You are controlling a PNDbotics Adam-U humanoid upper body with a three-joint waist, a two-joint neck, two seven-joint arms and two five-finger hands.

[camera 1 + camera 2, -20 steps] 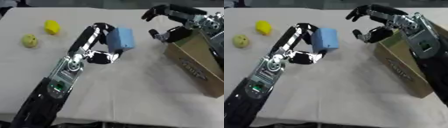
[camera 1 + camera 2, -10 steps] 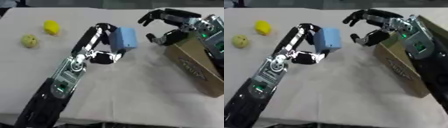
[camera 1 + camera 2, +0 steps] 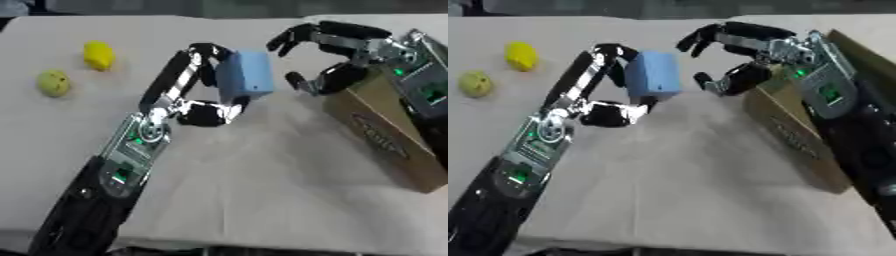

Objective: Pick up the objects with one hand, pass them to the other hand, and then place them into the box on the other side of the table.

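A light blue block (image 3: 245, 76) is held above the table, with my left hand (image 3: 199, 82) shut on it, fingers over its top and thumb below. My right hand (image 3: 337, 57) is open just to the right of the block, fingers spread above and thumb curled below, a small gap apart from it. A brown cardboard box (image 3: 385, 135) stands at the right, under my right forearm. Two yellow objects lie at the far left: a longer one (image 3: 99, 54) and a rounder one (image 3: 52, 82).
The table (image 3: 262, 190) is covered with a pale cloth. The box's long side runs toward the front right corner. Open cloth lies in the middle and front of the table.
My right hand has stayed about where it was, near the blue block. My left hand has held the block in place.
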